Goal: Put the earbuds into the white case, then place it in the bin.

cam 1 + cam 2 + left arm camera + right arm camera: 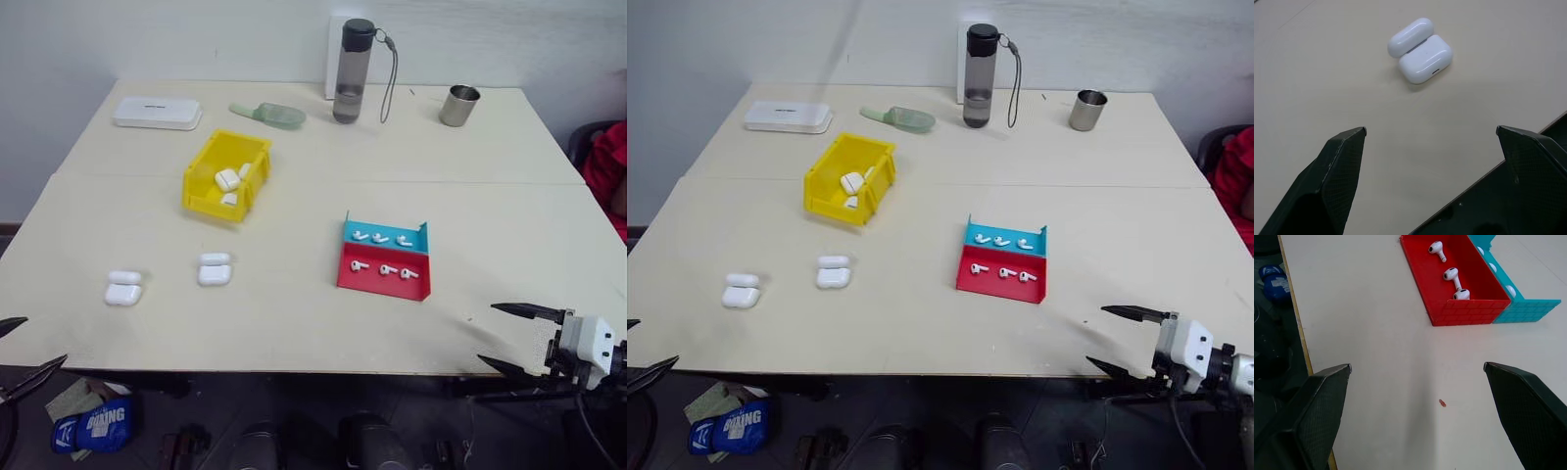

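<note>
White case lies lid open near left tabletop edge, second open case beside it; both look empty. Left gripper hovers nearby: fingers wide, empty. Yellow bin holds few closed cases already. Earbuds wait in red-blue tray, none loaded. Right gripper: fingers wide, empty. Left gripper cut off at head-view edge.

Big cream table — on it a yellow bin, a red and blue tray, two open white cases near the front-left, plus a flat white box, green scoop, water bottle and metal cup at the back.
</note>
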`<state>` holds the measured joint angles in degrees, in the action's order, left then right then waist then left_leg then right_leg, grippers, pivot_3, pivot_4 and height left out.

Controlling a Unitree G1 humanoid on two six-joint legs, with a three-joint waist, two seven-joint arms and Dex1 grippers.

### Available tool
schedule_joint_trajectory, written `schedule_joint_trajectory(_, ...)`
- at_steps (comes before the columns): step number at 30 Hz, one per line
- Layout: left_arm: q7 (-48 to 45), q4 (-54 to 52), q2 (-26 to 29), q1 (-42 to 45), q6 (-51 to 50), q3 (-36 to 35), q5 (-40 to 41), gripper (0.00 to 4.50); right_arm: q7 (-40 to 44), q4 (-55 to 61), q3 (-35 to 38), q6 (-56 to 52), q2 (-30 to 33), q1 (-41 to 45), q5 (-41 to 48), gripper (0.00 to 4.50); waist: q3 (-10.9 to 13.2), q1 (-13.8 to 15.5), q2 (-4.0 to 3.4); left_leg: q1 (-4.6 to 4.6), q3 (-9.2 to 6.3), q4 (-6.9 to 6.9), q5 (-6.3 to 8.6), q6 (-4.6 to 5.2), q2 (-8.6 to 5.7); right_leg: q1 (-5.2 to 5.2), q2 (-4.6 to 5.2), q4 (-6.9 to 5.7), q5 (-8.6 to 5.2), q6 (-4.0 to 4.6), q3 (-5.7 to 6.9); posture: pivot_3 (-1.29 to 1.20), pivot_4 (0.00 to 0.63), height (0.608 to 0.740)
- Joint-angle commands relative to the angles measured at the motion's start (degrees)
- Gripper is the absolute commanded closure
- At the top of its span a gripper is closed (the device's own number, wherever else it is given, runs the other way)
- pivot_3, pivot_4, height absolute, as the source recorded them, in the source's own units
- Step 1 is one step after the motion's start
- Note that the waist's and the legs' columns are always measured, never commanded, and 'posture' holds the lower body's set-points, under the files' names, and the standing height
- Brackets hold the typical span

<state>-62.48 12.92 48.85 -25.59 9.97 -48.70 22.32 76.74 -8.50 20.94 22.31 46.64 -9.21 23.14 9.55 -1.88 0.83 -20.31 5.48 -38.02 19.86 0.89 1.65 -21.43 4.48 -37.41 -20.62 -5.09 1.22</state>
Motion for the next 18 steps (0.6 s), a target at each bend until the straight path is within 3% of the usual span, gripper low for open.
schedule_joint_trajectory(1,0.91,-1.81,-0.74,-0.84,0.15,-1.48,1.26,0.03,-0.53,0.71,-0.49,0.60,-0.15,1.18,0.70,0.00,0.00,0.04,0.00,0.00,0.00,0.00,0.00,0.00,0.00,0.00,0.00,0.00,0.00,0.00,0.00,0.00,0.150,0.740)
schedule_joint_trajectory(5,1.11,-5.06,-0.94,-1.53,-3.99,-3.17,4.09,0.03,0.04,1.76,-2.59,-1.13,-0.60,4.28,2.90,0.00,-0.01,0.00,0.01,0.00,0.00,-0.03,0.00,0.00,0.00,0.01,0.00,0.00,0.00,0.00,0.00,0.00,0.150,0.740)
schedule_joint_trajectory(9,1.10,-8.72,0.50,-5.11,-18.18,-8.32,11.24,0.03,-0.41,9.31,-4.63,-8.87,-3.73,7.47,11.80,0.00,0.01,-0.29,0.01,0.00,-0.03,-0.02,0.00,-0.02,0.04,0.00,-0.02,-0.03,0.00,0.00,0.02,0.00,0.150,0.740)
schedule_joint_trajectory(12,3.45,-7.95,1.75,-8.43,-26.51,-12.18,11.13,0.03,-1.68,15.43,-7.05,-12.83,-6.44,9.10,15.30,0.00,0.01,-0.50,0.01,-0.01,-0.07,0.00,0.00,-0.03,0.04,-0.02,-0.02,-0.06,0.00,0.00,0.03,0.00,0.150,0.740)
schedule_joint_trajectory(18,7.86,-2.78,6.46,-14.64,-45.42,-17.15,9.32,0.03,-1.42,21.92,-10.84,-10.31,-12.70,10.53,15.53,0.00,-0.03,-0.42,0.14,-0.02,-0.11,0.00,0.02,-0.01,0.01,-0.02,-0.01,-0.05,0.00,0.00,0.04,0.00,0.150,0.740)
